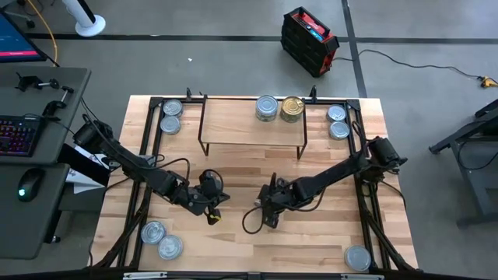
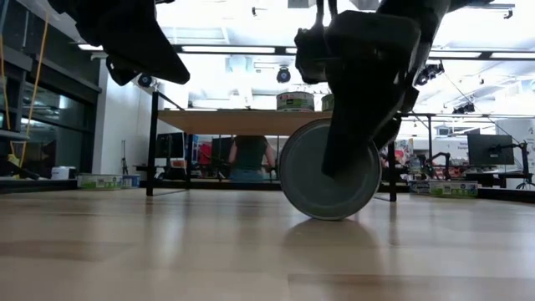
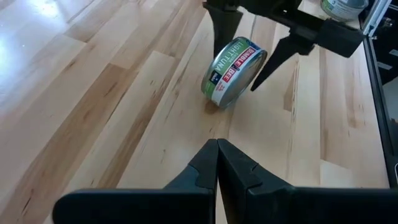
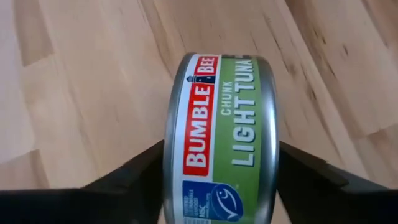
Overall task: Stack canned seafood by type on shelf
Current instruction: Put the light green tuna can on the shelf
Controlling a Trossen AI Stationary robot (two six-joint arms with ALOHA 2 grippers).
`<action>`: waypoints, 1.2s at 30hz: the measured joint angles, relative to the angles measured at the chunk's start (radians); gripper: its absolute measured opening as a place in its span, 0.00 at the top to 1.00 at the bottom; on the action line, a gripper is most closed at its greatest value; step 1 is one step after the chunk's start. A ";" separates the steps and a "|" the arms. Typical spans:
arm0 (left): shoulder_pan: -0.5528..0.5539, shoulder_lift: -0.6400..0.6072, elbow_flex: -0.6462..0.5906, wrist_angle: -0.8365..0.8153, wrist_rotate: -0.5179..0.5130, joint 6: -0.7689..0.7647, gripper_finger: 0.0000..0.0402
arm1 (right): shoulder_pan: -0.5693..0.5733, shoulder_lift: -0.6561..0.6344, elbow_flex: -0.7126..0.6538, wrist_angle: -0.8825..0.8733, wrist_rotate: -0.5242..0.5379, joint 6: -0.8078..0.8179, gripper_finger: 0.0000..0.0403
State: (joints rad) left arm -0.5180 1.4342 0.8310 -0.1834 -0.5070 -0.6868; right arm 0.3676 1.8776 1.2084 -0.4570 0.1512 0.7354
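The right end effector [image 1: 270, 204] pinches a Bumble Bee tuna tin [image 3: 233, 73] on edge, its rim touching the pale wooden bench [image 1: 233, 241] in a bright workshop. The left end effector [image 3: 217, 163], fingers pressed together, hovers nearby. Behind them, two tins [image 1: 267, 108] sit on the shelf [image 1: 233, 124].

Tuna tin [image 4: 221, 143] on edge on table; two tins [image 1: 278, 108] atop shelf [image 1: 233, 124].
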 joint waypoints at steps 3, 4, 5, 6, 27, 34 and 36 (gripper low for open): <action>-0.001 0.000 0.000 -0.001 0.003 0.000 1.00 | 0.000 -0.019 0.012 -0.029 -0.012 0.002 0.56; -0.001 0.000 0.000 -0.001 0.003 0.000 1.00 | 0.001 -0.033 0.021 -0.045 -0.012 -0.007 0.63; -0.001 0.000 0.000 -0.003 0.003 0.001 1.00 | 0.002 -0.053 0.028 -0.061 -0.015 -0.014 0.70; -0.001 0.000 0.000 -0.007 0.003 0.001 1.00 | 0.002 -0.072 0.039 -0.084 -0.016 -0.025 0.72; 0.036 0.000 0.000 -0.022 -0.001 -0.023 1.00 | -0.232 -0.518 -0.249 0.336 0.233 0.283 0.72; 0.035 0.000 0.000 -0.022 0.000 -0.024 1.00 | -0.361 -0.517 -0.429 0.773 0.352 0.558 0.72; 0.035 0.000 0.000 -0.022 0.000 -0.024 1.00 | -0.381 -0.513 -0.456 0.761 0.387 0.641 0.72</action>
State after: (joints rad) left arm -0.4828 1.4342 0.8310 -0.2054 -0.5075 -0.7109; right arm -0.0138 1.3647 0.7526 0.3037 0.5387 1.3761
